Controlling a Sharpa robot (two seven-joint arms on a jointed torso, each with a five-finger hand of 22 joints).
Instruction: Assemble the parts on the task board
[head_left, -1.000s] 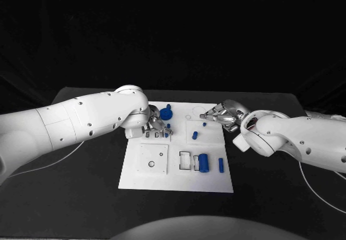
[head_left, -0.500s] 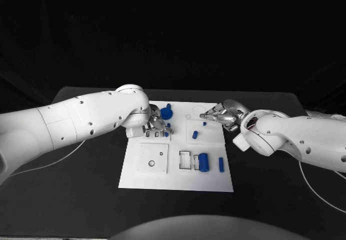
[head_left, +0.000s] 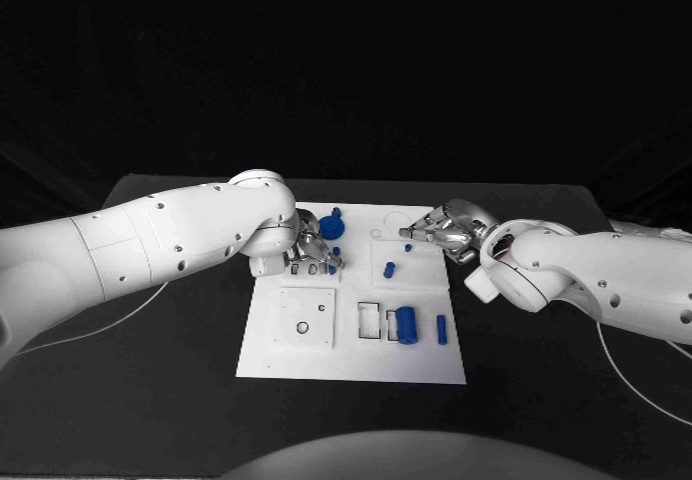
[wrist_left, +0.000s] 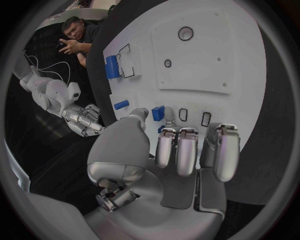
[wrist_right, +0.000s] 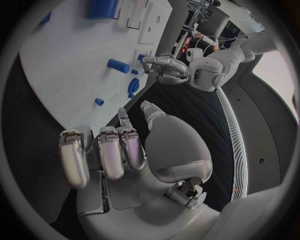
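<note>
A: Where did the board (head_left: 356, 350) lie?

B: The white board lay flat in the middle of the black counter (head_left: 130, 380), slightly below the centre of the head frame.

A: Which parts were on it?

B: A large blue cylinder (head_left: 408, 325) sat in the lower right quarter of the board, with a thin blue bar (head_left: 441, 329) just to its right. A short blue peg (head_left: 389, 268) stood near the board's centre. A round blue knob (head_left: 332, 226) sat near the board's top edge. A square white plate (head_left: 306, 318) occupied the lower left of the board.

A: State the position of the left hand (head_left: 309, 254).

B: It was at the upper left of the board, just below the round blue knob. In the left wrist view the left hand (wrist_left: 181, 150) had its fingers (wrist_left: 186, 150) reaching down over a small blue block (wrist_left: 158, 113) beside two slots. The fingers did not grip the block.

A: And the right hand (head_left: 440, 231)?

B: It was over the board's upper right edge. In the right wrist view the right hand (wrist_right: 119, 150) had its fingers (wrist_right: 111, 152) extended and apart, grasping nothing, above the board's edge.
</note>
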